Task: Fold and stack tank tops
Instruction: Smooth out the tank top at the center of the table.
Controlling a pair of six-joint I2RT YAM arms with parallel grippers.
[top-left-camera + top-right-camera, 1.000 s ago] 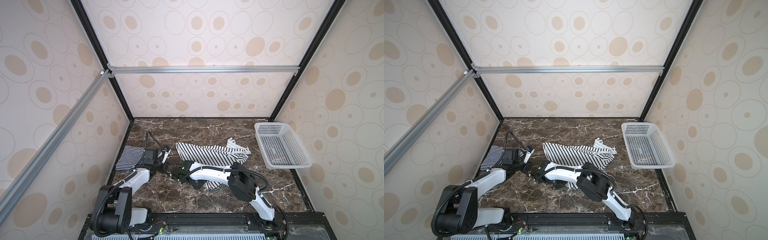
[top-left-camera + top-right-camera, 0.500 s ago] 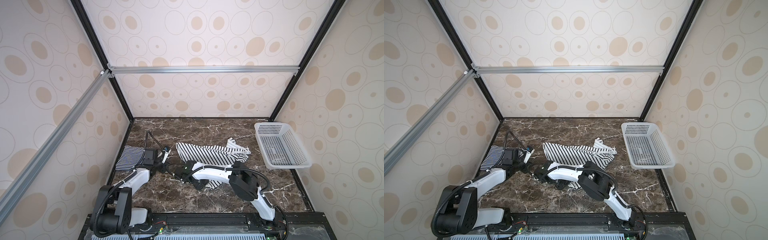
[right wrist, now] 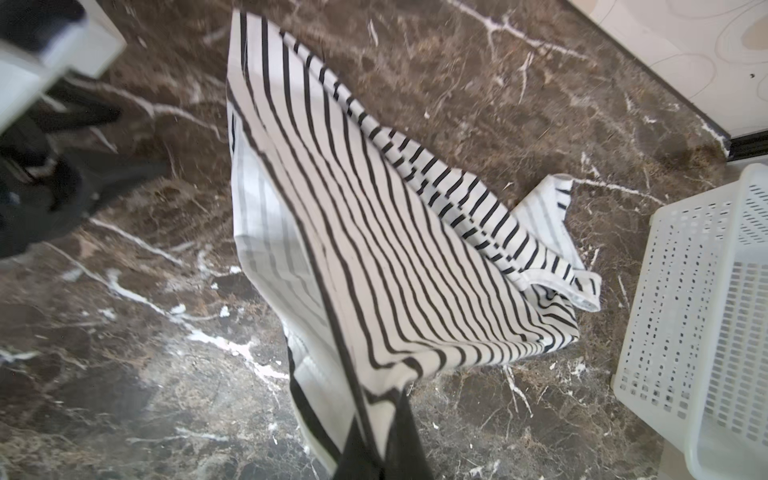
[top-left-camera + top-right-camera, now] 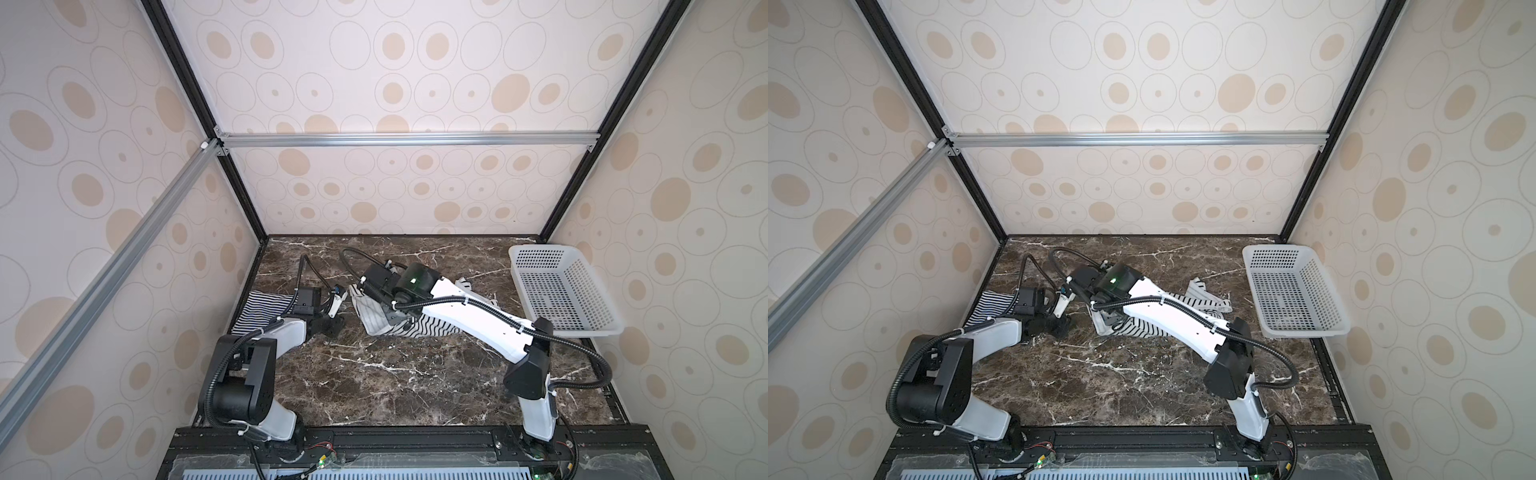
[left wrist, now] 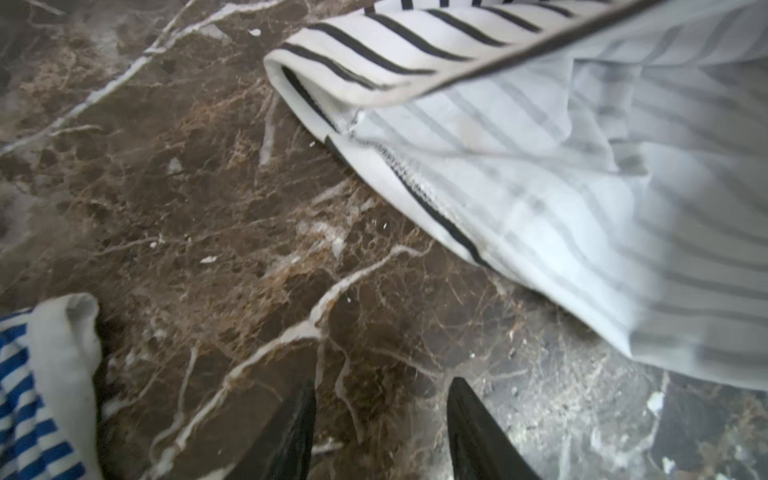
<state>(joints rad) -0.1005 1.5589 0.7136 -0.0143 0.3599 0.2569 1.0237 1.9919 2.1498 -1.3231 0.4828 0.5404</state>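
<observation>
Right tool (image 3: 380, 432): jaws together, clamped on edge of wide-striped tank top (image 3: 374, 249). Pinched edge held above bench (image 4: 374, 374); cloth slopes down from tool, far part resting crumpled on bench toward white basket (image 4: 540, 250). Pale underside of top faces left tool (image 5: 382, 382).

Left tool: jaws apart, nothing between them, low over bare bench, just short of hanging cloth, not touching.

Fine-striped tank top (image 4: 262, 311) lies on bench beside left tool, on side away from right tool.
</observation>
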